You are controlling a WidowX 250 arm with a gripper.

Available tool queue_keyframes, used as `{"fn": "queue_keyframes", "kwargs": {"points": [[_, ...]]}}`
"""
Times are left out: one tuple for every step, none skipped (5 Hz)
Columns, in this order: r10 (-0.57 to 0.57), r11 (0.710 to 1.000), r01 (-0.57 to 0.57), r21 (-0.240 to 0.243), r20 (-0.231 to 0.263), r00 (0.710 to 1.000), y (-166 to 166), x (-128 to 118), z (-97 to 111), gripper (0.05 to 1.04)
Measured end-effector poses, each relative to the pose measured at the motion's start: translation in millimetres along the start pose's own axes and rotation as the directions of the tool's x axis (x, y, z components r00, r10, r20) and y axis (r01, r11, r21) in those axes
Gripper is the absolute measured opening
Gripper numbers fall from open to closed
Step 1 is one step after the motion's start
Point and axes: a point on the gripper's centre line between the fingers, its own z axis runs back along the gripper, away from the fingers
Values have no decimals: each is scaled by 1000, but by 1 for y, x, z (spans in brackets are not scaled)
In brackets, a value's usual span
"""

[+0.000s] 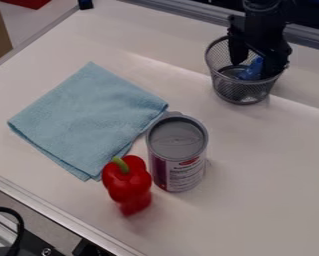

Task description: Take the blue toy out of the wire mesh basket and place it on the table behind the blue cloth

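Up at one o'clock from the can (178,155), the gripper (256,59) hangs at the mouth of the mesh basket (245,93), its fingers apart. Inside the basket, a blue thing (253,68) sits close by one finger. A folded cloth (88,117) lies at ten o'clock from the can, a red pepper (128,183) between seven and eight.

At the far right of the counter (268,175), I see a round grey wire-mesh basket (240,90) standing upright, its top open, its wall narrowing toward the base. Inside, a small, bright blue object (252,71) of irregular shape lies in the right part, just beside my tool (257,67), partly hidden; I cannot make out its material.
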Motion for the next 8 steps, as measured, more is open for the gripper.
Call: {"fn": "queue_keyframes", "kwargs": {"points": [[6, 1000, -6, 27, -8, 1000, 4, -5, -7, 999], [10, 999, -9, 35, -28, 1000, 8, -9, -14, 999], [27, 999, -25, 38, -42, 999, 11, -12, -20, 953], [21, 1000, -19, 21, -70, 997, 11, -14, -20, 679], [33, 999, -31, 27, -71, 997, 13, -14, -20, 396], [59, 998, -57, 27, -76, 995, 15, -14, -18, 314], [104, 995, -104, 8, -83, 991, 16, -14, -7, 313], [141, 990, -141, 8, -29, 990, 24, -5, 17, 313]]}}
